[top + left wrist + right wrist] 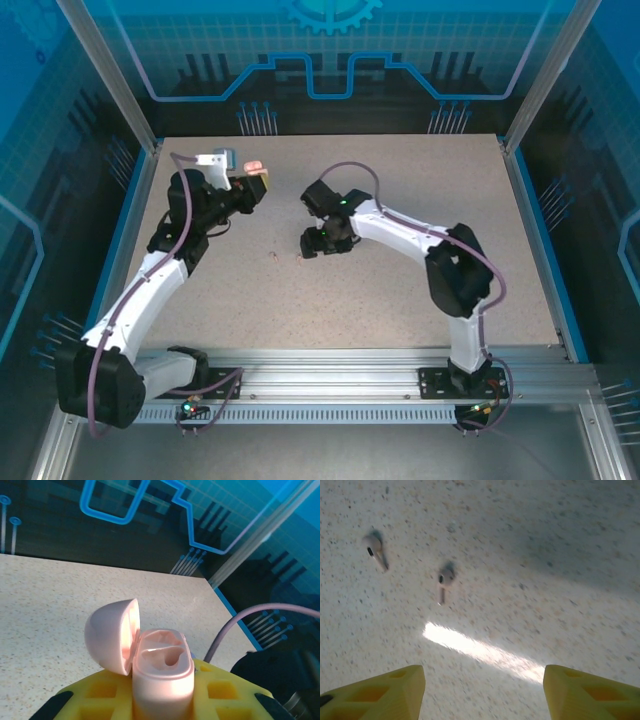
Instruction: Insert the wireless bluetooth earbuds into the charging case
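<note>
Clamping an open pink charging case (162,667), left pincer (162,702), right pincer (482,690) spread wide, empty, above two earbuds (445,577)

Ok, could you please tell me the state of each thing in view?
Case: lid open, wells look empty, held.
Left gripper: shut on case.
Earbuds: loose on table, apart, ungripped.
Right gripper: open, above earbuds.

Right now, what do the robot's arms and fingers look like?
The left arm and right arm are white tubes with chunky black joints. A purple cable loops along each. The fingers are yellow blocks with square holes.
</note>
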